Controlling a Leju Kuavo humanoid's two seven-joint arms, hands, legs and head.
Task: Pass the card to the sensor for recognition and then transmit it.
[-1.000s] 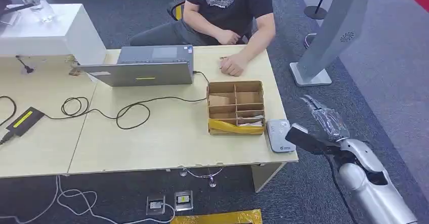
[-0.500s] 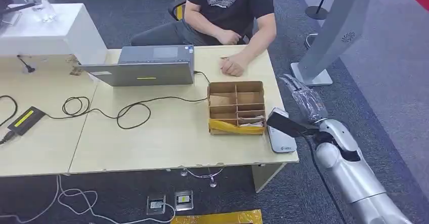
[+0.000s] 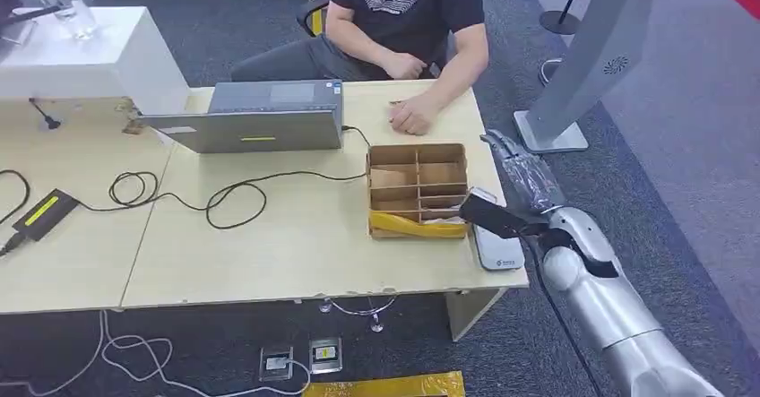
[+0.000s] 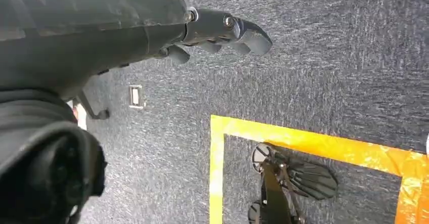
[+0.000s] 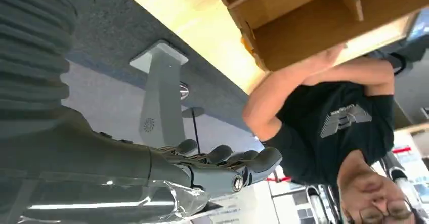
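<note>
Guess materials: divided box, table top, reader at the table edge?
Divided box: looks like plain brown cardboard, matte, with thin slotted dividers. Table top: probably light wood-look laminate, smooth with faint grain. Reader: likely grey-white plastic with rounded corners.

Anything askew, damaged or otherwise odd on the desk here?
Mostly tidy. The cardboard organizer box has yellow tape sagging loose along its front edge, and the laptop's cable sprawls in loops across the table.
</note>
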